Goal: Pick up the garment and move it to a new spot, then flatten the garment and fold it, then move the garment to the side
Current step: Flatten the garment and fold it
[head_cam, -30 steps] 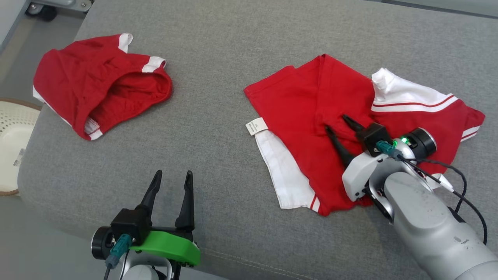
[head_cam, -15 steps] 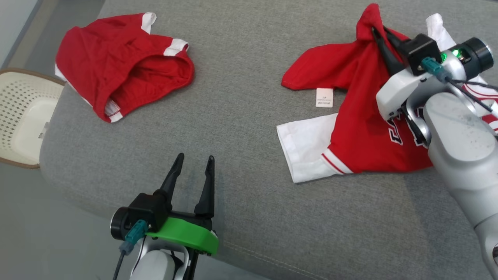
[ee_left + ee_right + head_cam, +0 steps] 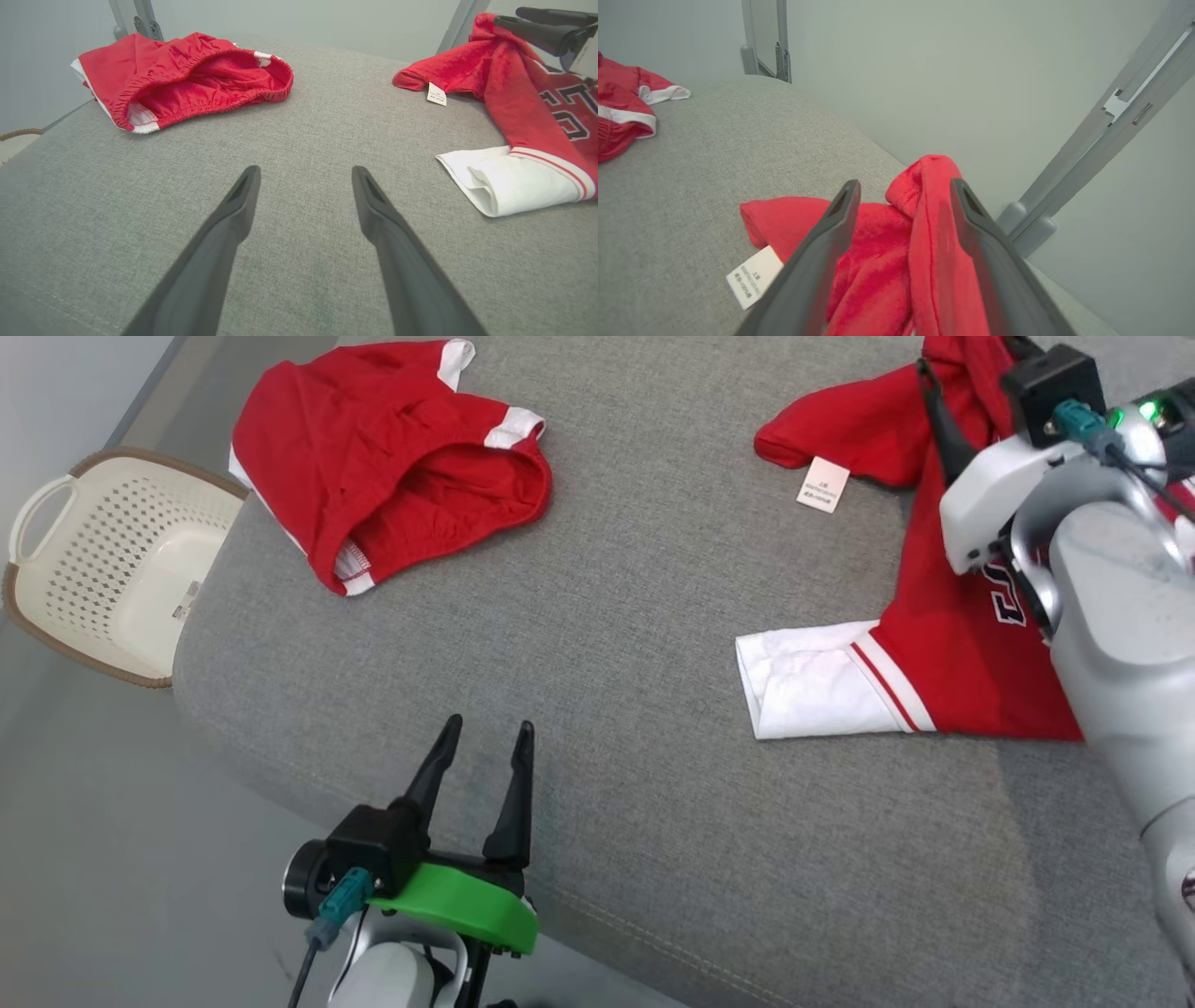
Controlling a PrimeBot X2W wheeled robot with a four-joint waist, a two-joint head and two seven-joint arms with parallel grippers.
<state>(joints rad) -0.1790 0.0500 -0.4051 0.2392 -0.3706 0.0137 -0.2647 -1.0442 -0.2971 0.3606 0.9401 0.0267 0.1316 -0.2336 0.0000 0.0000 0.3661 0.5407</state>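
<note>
Garment: red jersey (image 3: 943, 644) at the far right of the grey cushion (image 3: 607, 663); one fold bunched up high, the rest trailing toward me; white sleeve (image 3: 812, 691) pointing left
Right side: my right gripper (image 3: 903, 186) is spread wide; the raised fold stands between the fingers, leaning on one, not pinched
Left side: my left gripper (image 3: 303, 172) is wide and empty over bare cushion, well apart from the jersey
Bearing: long axis runs away from me; right arm nearer; the sleeve is my left's closest reach
Aside: red shorts (image 3: 392, 457) far left

We see a matt, coarsely woven grey cloth cushion (image 3: 635, 644), a soft red-and-white cloth jersey (image 3: 952, 644), smooth crumpled red cloth shorts (image 3: 373, 448), a cream perforated plastic basket (image 3: 103, 569), a glossy green plastic bracket (image 3: 457, 910)
</note>
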